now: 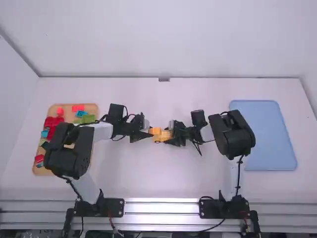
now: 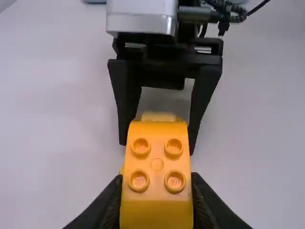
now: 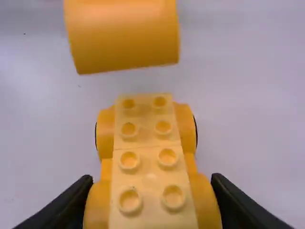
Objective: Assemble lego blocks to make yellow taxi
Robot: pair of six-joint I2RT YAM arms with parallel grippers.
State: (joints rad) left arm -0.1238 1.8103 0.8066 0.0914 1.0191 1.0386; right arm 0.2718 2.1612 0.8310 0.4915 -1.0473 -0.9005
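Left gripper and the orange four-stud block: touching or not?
Touching. Left wrist view: the left gripper has a finger against each side of the orange four-stud block, no gap showing between finger and block.

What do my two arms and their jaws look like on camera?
The left arm and right arm look alike: bulky, rounded black joints, white links, thin black cables and a black base at the foot of each. A thin red wire shows by the left one's base. The jaws are plain black, two per arm.
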